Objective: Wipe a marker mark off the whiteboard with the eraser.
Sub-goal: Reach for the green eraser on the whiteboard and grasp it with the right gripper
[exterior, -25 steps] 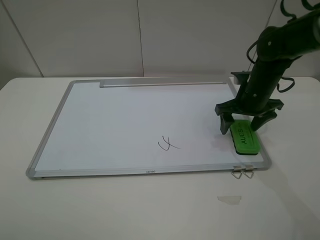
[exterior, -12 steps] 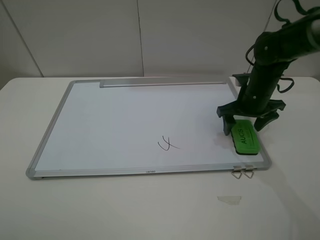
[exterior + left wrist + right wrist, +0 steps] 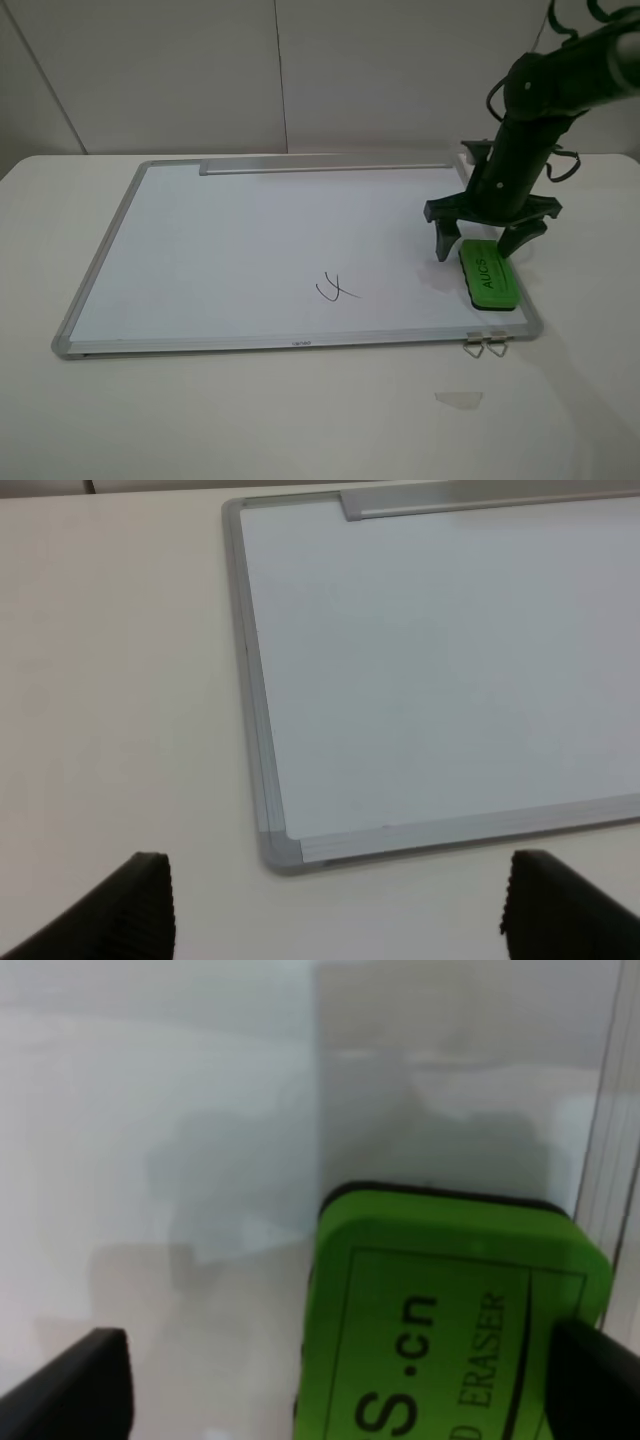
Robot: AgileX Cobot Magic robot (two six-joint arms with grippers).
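Between the fingers of the right gripper (image 3: 476,254): the far end of the green eraser (image 3: 488,276), sitting closer to one finger than the other.
Right gripper: fingers spread wide, straddling the eraser's width; whether either finger touches it I cannot tell.
Eraser's long axis: runs away from the gripper toward the near edge of the whiteboard (image 3: 250,225), so closing should catch the two long sides.
Mark (image 3: 337,290): well apart from the right gripper, off toward the left arm's side and the middle of the whiteboard, with bare white surface between.
Left gripper (image 3: 338,908): fingers also spread, holding nothing, over the table (image 3: 110,680) off a whiteboard corner, far from the eraser.
Nearer arm: the right one, clearly.
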